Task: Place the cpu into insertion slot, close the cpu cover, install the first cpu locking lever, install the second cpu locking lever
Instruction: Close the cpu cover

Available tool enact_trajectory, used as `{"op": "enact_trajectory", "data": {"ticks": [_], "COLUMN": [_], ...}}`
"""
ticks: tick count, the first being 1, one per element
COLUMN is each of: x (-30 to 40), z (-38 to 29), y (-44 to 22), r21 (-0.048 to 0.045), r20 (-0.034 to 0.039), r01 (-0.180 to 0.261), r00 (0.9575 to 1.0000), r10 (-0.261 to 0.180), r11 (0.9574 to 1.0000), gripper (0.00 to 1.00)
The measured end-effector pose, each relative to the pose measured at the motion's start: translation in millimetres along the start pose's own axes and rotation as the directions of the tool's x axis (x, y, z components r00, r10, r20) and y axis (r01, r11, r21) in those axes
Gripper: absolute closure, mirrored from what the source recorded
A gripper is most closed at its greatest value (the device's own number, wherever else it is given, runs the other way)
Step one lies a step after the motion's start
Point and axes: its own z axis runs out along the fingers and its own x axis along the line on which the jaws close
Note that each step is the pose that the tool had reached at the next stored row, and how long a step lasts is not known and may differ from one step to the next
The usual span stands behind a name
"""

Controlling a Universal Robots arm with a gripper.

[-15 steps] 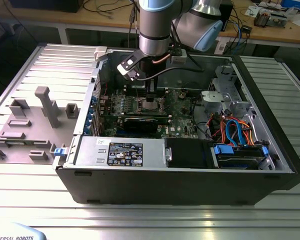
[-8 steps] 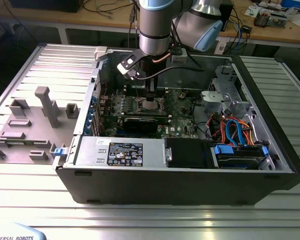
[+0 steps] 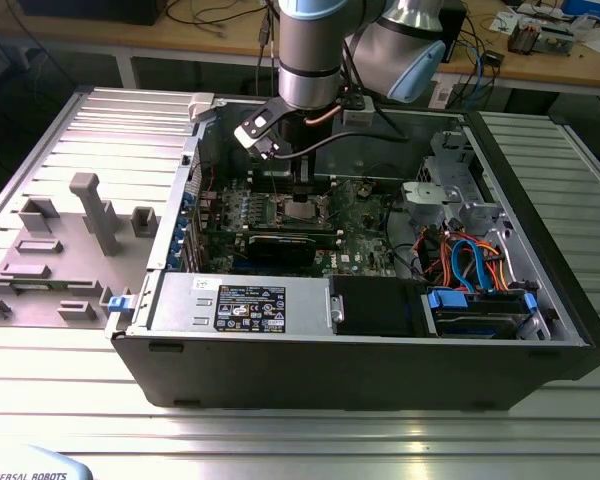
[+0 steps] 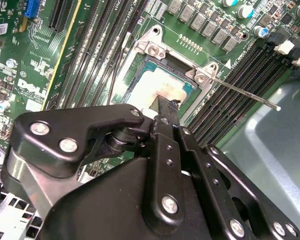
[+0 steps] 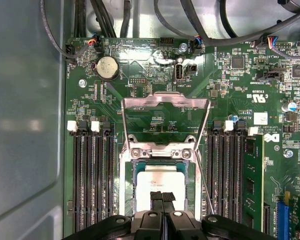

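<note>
**Cpu in slot, cover open: what could go wrong**

Exterior view: the arm reaches down into the open PC case [image 3: 330,372] on the tabletop [image 3: 280,440]. The fingers [image 3: 302,190] sit low over the board, w/ the cpu right under them. Can't tell more from here.

First wrist view: the fingers [image 5: 156,199] are together, nothing between them. Their tips are on or just above the cpu [image 5: 160,181], which lies in the slot [image 5: 126,190]. It looks square to the surround, but I can't tell if it's fully seated. The cover [image 5: 165,101] stands open beyond the fingers. One lever [image 5: 204,185], a thin rod, is unlatched just beside them.

Second wrist view: the finger tip [image 4: 164,125] meets the cpu [image 4: 162,82] near its edge. The lever [image 4: 242,92] sticks out free to one side of the fingers.

Risks, as I judge them:
- If the cpu is slightly skewed, any push from the tips prob. bends the slot pins.
- A sideways drag of the tips could shift the cpu off its seat.
- The fingers are in the cover's swing path, so the cover could hit them.
- The free lever is close enough to snag a finger.
- Closing the cover on a mis-seated cpu would jam it.
</note>
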Motion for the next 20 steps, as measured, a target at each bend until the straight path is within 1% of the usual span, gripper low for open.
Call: {"op": "enact_trajectory", "data": {"ticks": [9, 20], "x": [-0.1, -0.1], "z": [-6.6, -7.9], "y": [0.1, 0.2], "r21": [-0.0001, -0.0001], "r20": [-0.0001, -0.0001], "r01": [0.000, 0.000], "r00": [1.0000, 1.0000], "r10": [0.000, 0.000], "r11": [1.0000, 1.0000], "gripper": [0.89, 0.89]}}
